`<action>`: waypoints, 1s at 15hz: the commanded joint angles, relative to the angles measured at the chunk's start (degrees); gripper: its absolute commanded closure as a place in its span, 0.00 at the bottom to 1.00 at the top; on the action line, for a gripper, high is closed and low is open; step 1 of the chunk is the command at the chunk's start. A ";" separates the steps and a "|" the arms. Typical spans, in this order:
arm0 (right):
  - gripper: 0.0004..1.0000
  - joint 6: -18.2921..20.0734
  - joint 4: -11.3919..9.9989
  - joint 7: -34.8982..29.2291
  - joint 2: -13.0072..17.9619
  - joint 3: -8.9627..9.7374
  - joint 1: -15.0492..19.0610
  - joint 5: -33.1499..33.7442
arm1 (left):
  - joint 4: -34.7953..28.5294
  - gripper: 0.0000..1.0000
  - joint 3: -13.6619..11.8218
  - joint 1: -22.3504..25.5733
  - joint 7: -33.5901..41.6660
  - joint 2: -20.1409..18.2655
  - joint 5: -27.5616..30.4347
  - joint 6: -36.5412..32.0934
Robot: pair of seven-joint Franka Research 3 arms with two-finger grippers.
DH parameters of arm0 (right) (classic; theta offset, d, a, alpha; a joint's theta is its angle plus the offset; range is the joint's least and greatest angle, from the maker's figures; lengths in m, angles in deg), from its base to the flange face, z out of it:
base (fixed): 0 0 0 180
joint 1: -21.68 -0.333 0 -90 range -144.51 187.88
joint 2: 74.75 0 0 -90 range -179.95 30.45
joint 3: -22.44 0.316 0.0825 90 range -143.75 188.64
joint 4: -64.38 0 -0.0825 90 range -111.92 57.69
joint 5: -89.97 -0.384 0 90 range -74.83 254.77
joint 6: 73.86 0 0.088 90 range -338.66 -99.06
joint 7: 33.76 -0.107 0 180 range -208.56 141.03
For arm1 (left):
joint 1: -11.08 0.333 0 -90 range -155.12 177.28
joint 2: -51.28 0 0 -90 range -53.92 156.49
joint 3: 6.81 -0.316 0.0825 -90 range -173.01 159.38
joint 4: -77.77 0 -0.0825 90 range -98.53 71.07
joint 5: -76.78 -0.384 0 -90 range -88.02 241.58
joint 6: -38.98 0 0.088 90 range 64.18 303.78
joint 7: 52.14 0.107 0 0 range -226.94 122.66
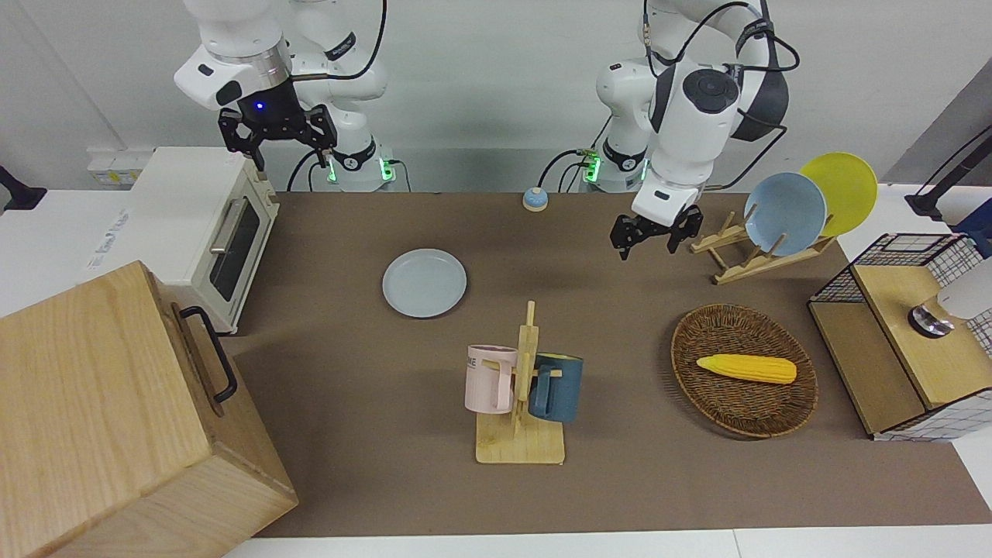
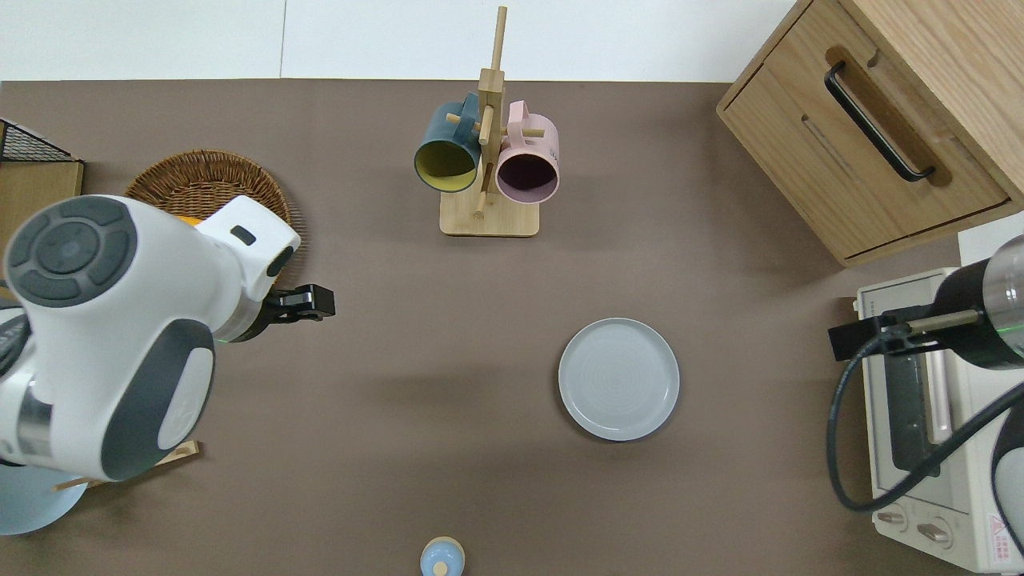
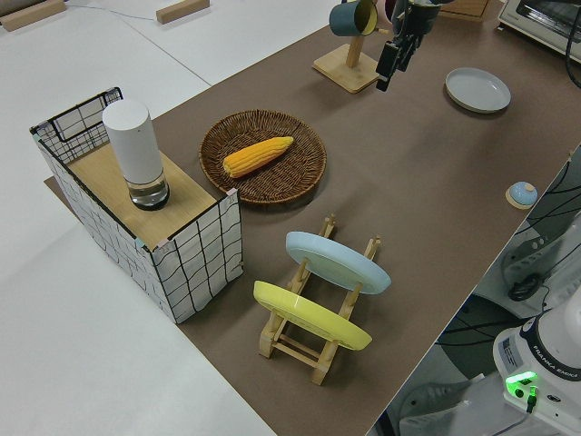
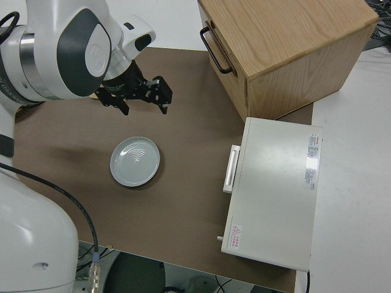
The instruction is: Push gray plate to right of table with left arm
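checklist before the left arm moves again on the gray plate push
1. gray plate lies flat on the table: ok
2. left gripper is apart from the plate, up over bare mat beside the wicker basket: ok
3. left gripper's jaws open and empty: ok
4. Nothing lies on the mat between the plate and the toaster oven at the right arm's end: ok
5. Plate far enough toward the right arm's end: cannot tell; a gap to the oven remains
6. right gripper parked, away from the plate: ok
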 commanded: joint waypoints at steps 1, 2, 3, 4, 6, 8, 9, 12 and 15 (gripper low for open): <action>0.00 0.68 -0.23 0.43 0.59 0.30 0.46 0.03 | 7.06 0.01 0.44 3.83 4.74 -1.82 1.48 -8.69; 0.00 0.68 -0.23 0.43 0.59 0.30 0.46 0.03 | 9.70 0.01 0.01 3.83 5.70 -1.82 1.48 -11.42; 0.00 0.68 -0.23 0.43 0.59 0.30 0.46 0.03 | 11.29 0.01 -1.04 3.83 6.58 -1.82 1.48 -13.71; 0.00 0.68 -0.23 0.43 0.59 0.30 0.46 -0.05 | 12.35 0.01 -2.01 3.83 7.72 -1.82 1.48 -15.38; 0.00 0.68 -0.23 0.43 0.59 0.30 0.46 0.03 | 14.99 0.01 -3.77 3.83 10.10 -1.91 1.48 -18.20; 0.00 0.68 -0.23 0.43 0.59 0.30 0.46 0.03 | 15.88 0.01 -4.57 3.83 10.81 -1.91 1.48 -20.22; 0.00 0.68 -0.23 0.43 0.59 0.30 0.46 0.03 | 15.88 0.01 -4.57 3.83 10.73 -2.17 1.48 -20.93; 0.00 0.68 -0.23 0.43 0.59 0.30 0.46 -0.05 | 15.79 0.01 -4.13 3.66 10.20 -3.05 1.04 -21.90; 0.00 0.68 -0.23 0.43 0.59 0.30 0.46 0.03 | 15.88 0.01 -3.95 3.48 10.28 -3.14 1.04 -21.38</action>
